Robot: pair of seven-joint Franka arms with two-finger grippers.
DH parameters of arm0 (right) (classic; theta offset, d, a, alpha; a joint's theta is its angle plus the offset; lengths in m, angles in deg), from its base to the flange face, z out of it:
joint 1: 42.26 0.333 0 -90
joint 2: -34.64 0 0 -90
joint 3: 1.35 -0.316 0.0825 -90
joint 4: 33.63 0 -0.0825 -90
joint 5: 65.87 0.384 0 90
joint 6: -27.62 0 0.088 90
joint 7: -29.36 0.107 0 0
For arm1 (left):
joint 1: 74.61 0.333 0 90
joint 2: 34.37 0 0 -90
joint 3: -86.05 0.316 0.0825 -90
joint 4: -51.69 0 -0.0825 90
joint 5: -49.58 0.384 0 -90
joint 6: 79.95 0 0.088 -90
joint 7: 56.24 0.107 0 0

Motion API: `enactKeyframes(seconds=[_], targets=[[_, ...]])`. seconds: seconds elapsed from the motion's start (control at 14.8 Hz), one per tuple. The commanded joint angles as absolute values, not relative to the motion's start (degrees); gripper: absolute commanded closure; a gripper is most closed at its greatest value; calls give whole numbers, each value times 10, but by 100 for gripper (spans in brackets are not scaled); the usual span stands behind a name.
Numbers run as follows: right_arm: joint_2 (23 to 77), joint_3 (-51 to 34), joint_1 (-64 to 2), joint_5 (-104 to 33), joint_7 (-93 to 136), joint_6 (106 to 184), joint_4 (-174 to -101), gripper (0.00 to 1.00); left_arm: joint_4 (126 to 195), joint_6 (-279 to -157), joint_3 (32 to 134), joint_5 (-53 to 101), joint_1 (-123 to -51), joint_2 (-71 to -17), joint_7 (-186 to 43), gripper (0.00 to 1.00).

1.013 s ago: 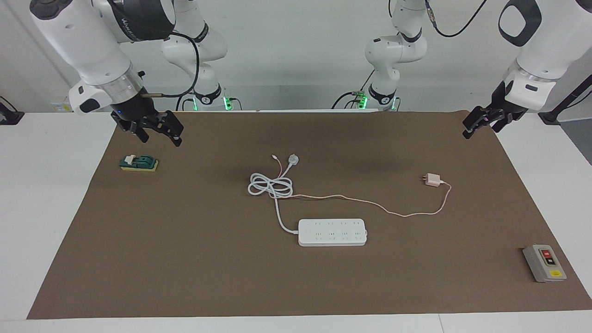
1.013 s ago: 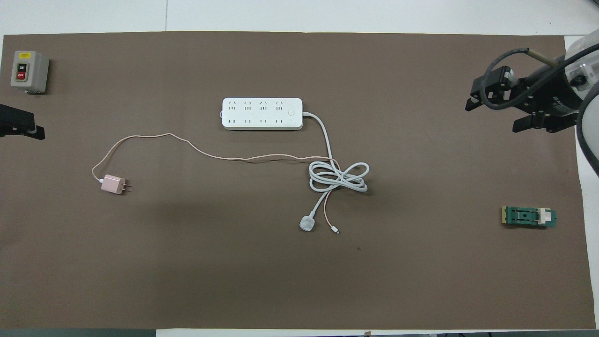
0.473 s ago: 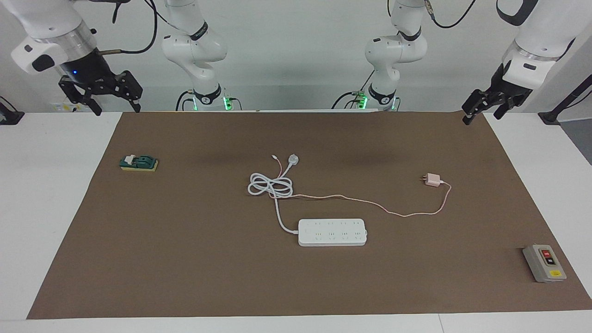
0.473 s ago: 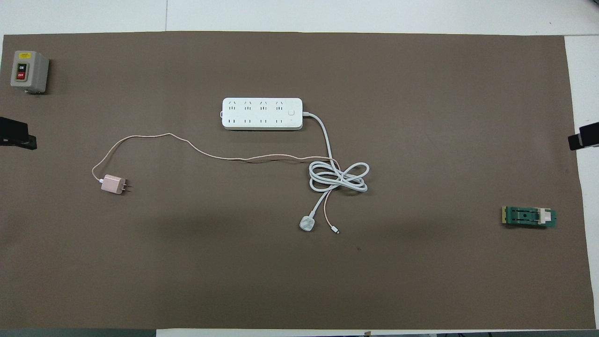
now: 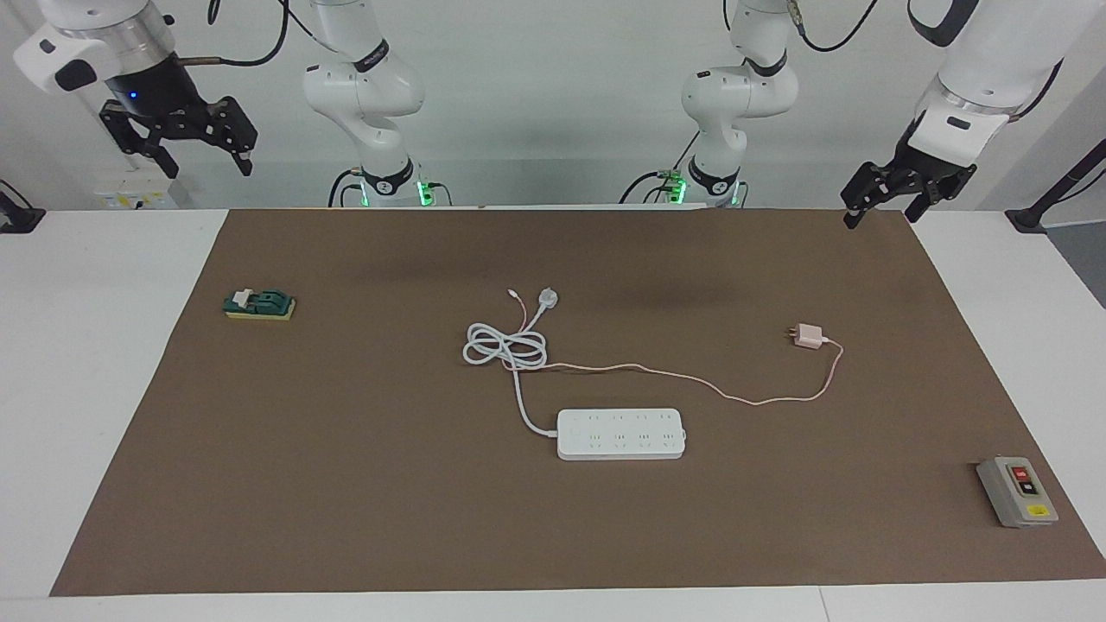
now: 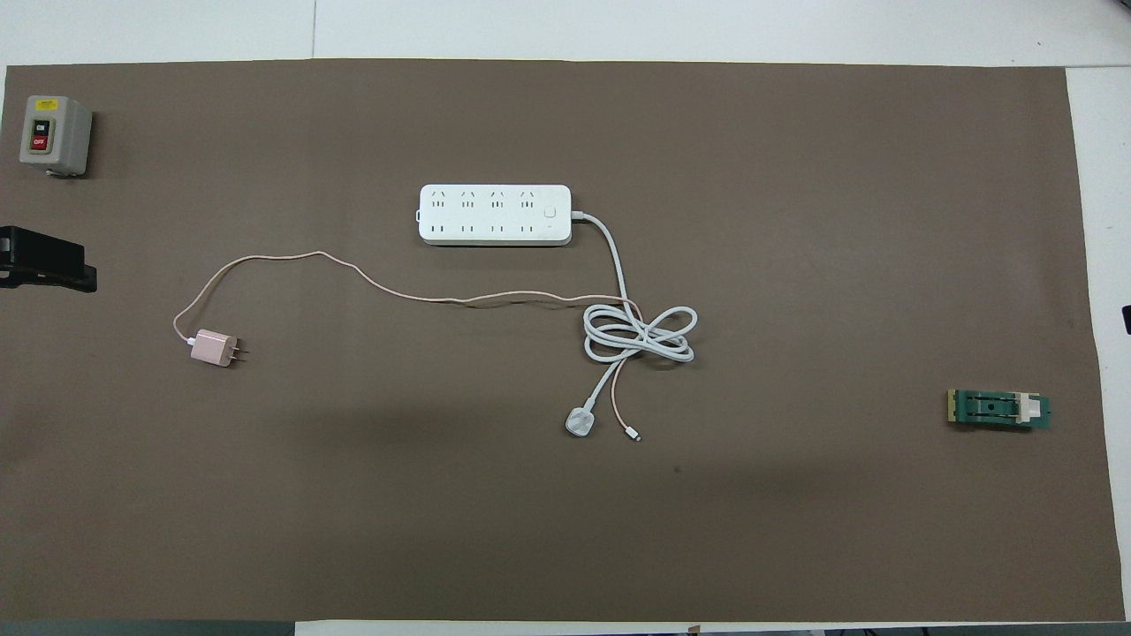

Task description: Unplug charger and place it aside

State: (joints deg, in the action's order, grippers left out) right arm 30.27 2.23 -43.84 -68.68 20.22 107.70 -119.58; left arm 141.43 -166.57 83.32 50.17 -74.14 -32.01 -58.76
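Note:
The pale pink charger (image 5: 809, 337) lies loose on the brown mat (image 5: 346, 484), plugged into nothing. It is nearer to the robots than the white power strip (image 5: 620, 434) and toward the left arm's end. It also shows in the overhead view (image 6: 212, 347). Its thin pink cable (image 6: 292, 257) runs to the coiled white cord (image 6: 638, 334). My left gripper (image 5: 881, 212) hangs open and empty over the middle of the mat's edge at its own end. My right gripper (image 5: 207, 168) is open and empty, raised high off the mat at its own end.
The power strip (image 6: 495, 215) has all its sockets free. Its round white plug (image 6: 580, 422) lies near the coil. A green switch block (image 5: 259, 304) sits toward the right arm's end. A grey on/off box (image 5: 1017, 492) sits at the mat's corner toward the left arm's end.
My right gripper has risen from over the mat near the green switch block and drawn back off the mat. My left gripper has lifted slightly. The charger and cords have not moved.

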Motion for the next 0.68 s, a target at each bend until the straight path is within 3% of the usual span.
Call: enactKeyframes(seconds=[0.0,0.61], targets=[[285,-6,-464,-700,218,1127,-1246,0,1426,-1676,839,502,-744,-313,-565,0],[302,-39,-490,-691,241,1087,-1213,0,1433,-1670,840,497,-745,-309,-547,0]])
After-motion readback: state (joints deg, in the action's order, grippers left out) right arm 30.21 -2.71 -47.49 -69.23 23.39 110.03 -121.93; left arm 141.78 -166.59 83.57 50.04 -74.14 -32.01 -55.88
